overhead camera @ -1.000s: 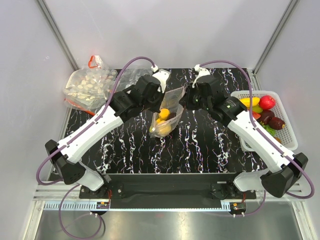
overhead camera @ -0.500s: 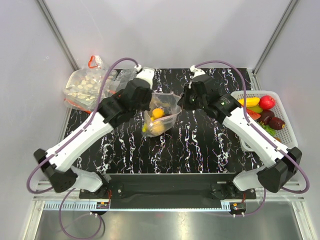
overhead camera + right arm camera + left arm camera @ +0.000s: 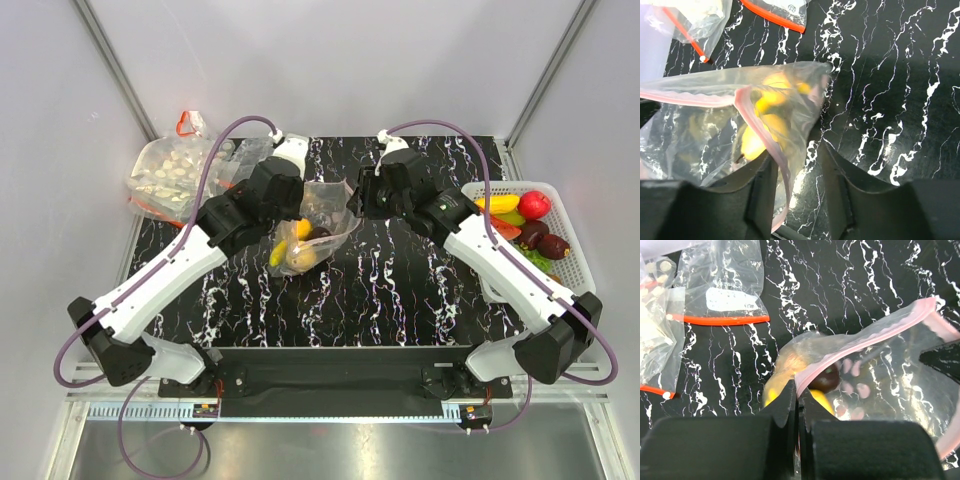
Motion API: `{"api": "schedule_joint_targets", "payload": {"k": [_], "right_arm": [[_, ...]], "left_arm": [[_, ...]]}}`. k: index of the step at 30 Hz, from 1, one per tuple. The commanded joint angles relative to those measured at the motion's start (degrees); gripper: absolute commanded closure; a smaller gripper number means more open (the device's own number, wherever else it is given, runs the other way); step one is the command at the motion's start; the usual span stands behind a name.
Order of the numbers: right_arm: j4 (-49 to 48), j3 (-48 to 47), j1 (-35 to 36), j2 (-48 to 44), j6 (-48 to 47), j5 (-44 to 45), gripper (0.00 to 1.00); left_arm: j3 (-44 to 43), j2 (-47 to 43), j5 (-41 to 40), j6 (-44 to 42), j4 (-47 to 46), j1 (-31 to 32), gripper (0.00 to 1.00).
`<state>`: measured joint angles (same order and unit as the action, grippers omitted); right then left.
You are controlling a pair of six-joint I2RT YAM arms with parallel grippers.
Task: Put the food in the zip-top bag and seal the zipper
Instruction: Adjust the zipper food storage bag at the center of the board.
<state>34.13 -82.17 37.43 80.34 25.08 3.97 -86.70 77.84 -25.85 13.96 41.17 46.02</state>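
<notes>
We see the zip-top bag [image 3: 338,212] hanging from our left gripper above the middle of the black table [image 3: 410,295], between our two arms. Through its clear side we can see yellow food [image 3: 295,252] and one dark piece [image 3: 318,233].

Our left gripper [image 3: 797,396] has its two fingers pressed tight together. It pinches the zipper [image 3: 865,337], the pink-red strip along the bag's mouth. The pinch is at the lower middle of the left wrist view. From there the strip runs up to the upper right of that view. Just above the fingers, a yellow piece and a round dark piece show inside the bag.

Our right gripper [image 3: 797,156] has its fingers spread apart. Part of the strip hangs down in the gap between them, close to the finger on the left side of that view. We cannot tell if it touches that finger.

At the right edge of the top view stands a white basket [image 3: 578,268]. In it are a red piece [image 3: 533,204], a yellow piece [image 3: 498,203], and some green and dark ones. In the upper left of the top view lie other clear bags [image 3: 175,170] with red strips.
</notes>
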Motion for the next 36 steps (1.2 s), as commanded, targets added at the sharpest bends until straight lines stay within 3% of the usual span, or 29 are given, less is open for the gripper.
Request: {"api": "schedule_joint_targets", "payload": {"k": [1,8,16,17,21,26,30,36], "right_arm": [[-1.1,-0.4,-0.3,-0.9,-1.3,2.1,0.53],[-1.3,2.3,-1.3,-4.3,-1.8,4.5,0.49],[-6.9,11.1,-7.2,-14.7,-2.8,4.9,0.48],[-7.3,12.0,-7.5,-15.9,-2.9,5.3,0.39],[-8.4,15.5,-9.2,-22.0,-3.6,6.7,0.22],[-6.5,16.3,-12.0,-24.6,-4.3,8.8,0.09],[-9.2,17.7,-12.5,-24.4,-6.7,0.9,0.06],[-14.2,16.7,-12.5,-20.6,-5.0,-13.1,0.11]], "left_arm": [[-2.0,0.0,0.7,-1.0,-2.7,-0.2,1.0],[-2.2,1.4,2.6,-1.5,-2.6,-0.2,1.0],[-1.7,1.2,-2.5,-0.1,-2.7,-0.2,1.0],[-1.6,1.2,-2.9,0.1,-2.8,-0.2,1.0],[-1.1,1.5,-3.0,0.7,-3.0,-0.2,1.0],[-1.8,2.2,-5.3,1.6,-2.3,-0.2,1.0],[-1.8,2.2,-5.5,1.8,-2.4,-0.3,1.0],[-3.6,1.3,-9.4,-0.1,-1.3,-0.8,1.0]]}}
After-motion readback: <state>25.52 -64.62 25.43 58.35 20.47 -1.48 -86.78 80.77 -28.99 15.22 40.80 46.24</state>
